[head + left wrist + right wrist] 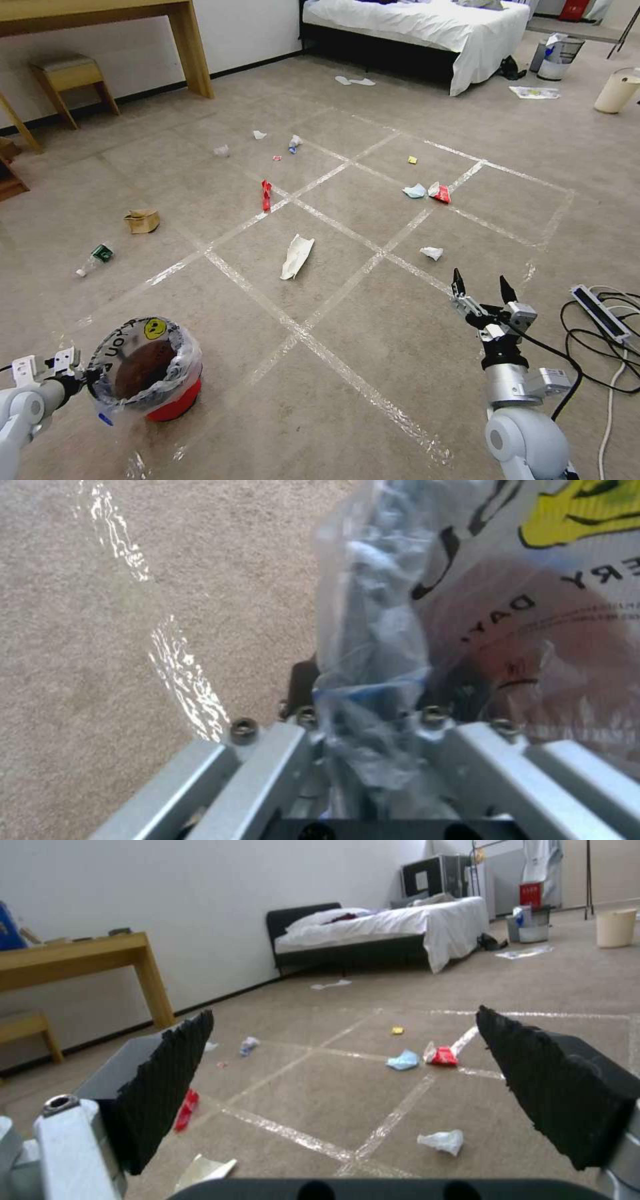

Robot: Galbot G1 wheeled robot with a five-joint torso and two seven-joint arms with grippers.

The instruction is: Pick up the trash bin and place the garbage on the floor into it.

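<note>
Taped carpet floor (pixel 373 333), bedroom behind. Trash bin (pixel 148 368) low at my left, rim and liner pinched between left gripper (pixel 85 380) fingers. Right gripper (pixel 485 288) spread wide, empty; white tissue (pixel 432 253) just beyond its tips. I judge bin secured, litter collection next: reach down onto tissue, close.

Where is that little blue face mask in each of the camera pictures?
Head view: the light-blue mask lies right of centre, beside a red wrapper.
Left wrist view: aimed elsewhere, at the trash bin in the left hand.
Right wrist view: mid-picture, beyond the open right hand.
Shared landmark: the shiny tape strips.
</note>
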